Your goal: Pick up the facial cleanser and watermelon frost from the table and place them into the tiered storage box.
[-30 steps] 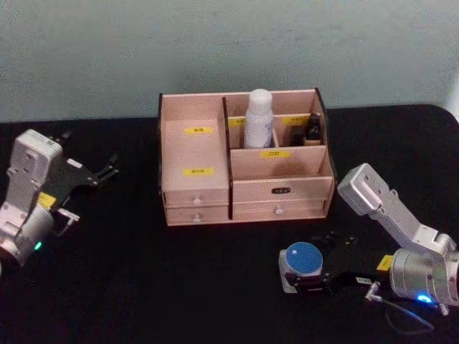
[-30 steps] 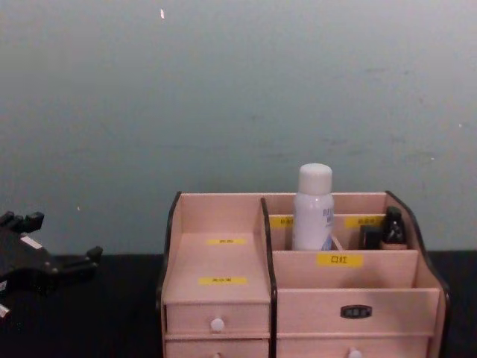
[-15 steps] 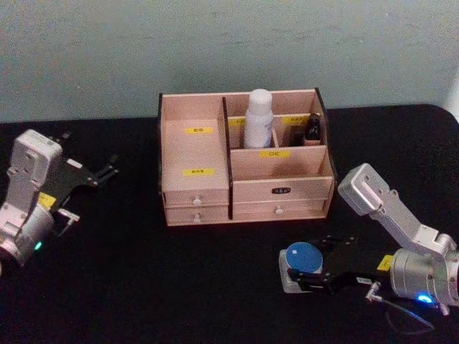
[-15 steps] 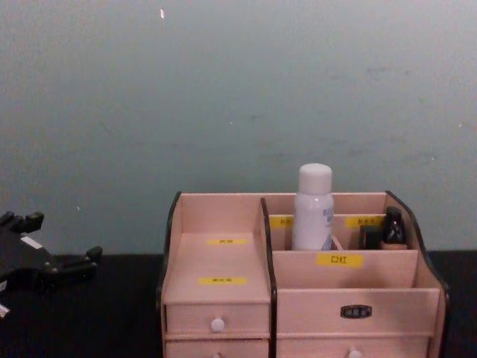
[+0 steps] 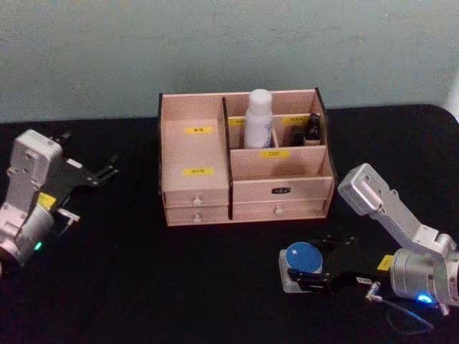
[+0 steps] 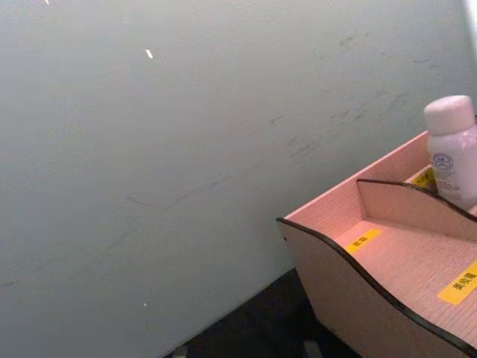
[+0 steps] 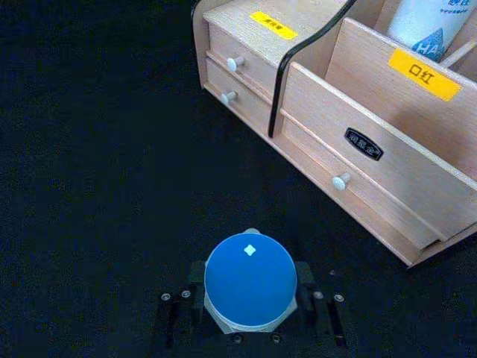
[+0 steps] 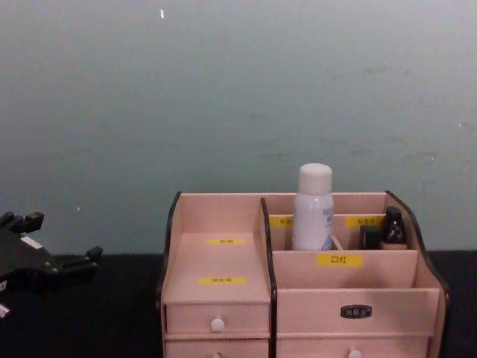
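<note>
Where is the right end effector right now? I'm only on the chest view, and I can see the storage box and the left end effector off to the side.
Observer: The right end effector is low over the table, in front of the right half of the storage box.
Operator: Is it holding something?
Observer: Yes, it is shut on a blue-lidded jar, gripping it from both sides.
Operator: Is the jar up against the box?
Observer: No, the jar is apart from the drawers, with bare black table between them.
</note>
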